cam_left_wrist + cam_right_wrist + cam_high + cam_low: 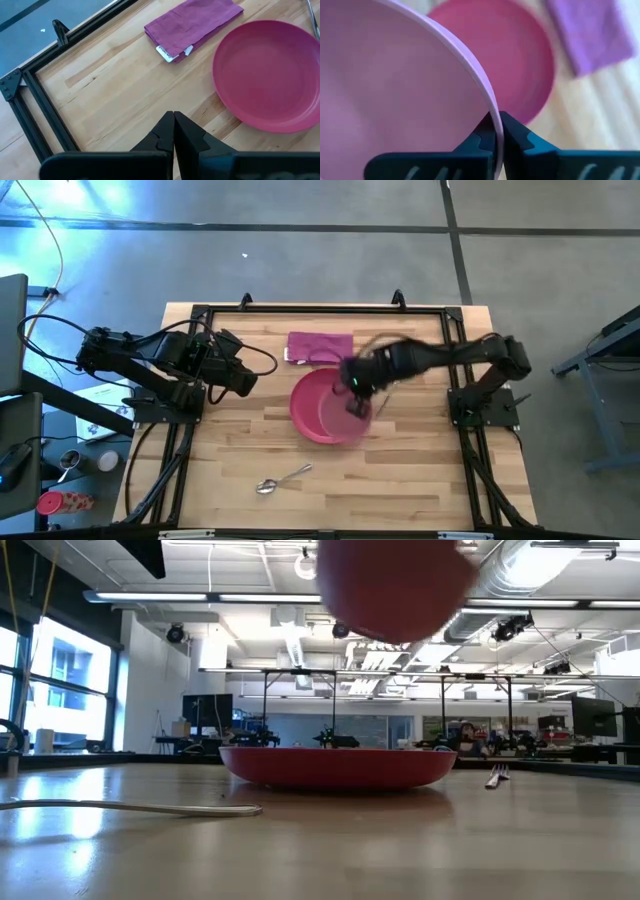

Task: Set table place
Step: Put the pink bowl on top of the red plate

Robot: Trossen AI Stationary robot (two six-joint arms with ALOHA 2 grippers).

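Observation:
The large pink plate (305,395) lies flat on the wooden table (420,470), near its middle. My right gripper (355,402) is over the plate, shut on the smaller pink bowl (342,420), which shows high above the plate in the low view (395,585). The folded magenta napkin (320,346) lies flat behind the plate. The spoon (282,478) lies near the front edge. The fork (497,776) lies to the plate's right. My left gripper (250,377) is shut and empty, left of the plate. My right gripper pinches the bowl's rim (492,117) between its two fingers, one finger inside the bowl and one outside. The bowl is lifted clear above the plate (520,60).
A black metal rail frame (320,308) edges the table, and both arm bases stand on its left and right sides. Bare wood lies between the left gripper (174,127) and the napkin (192,25), and in front of the plate (270,75) around the spoon (130,807).

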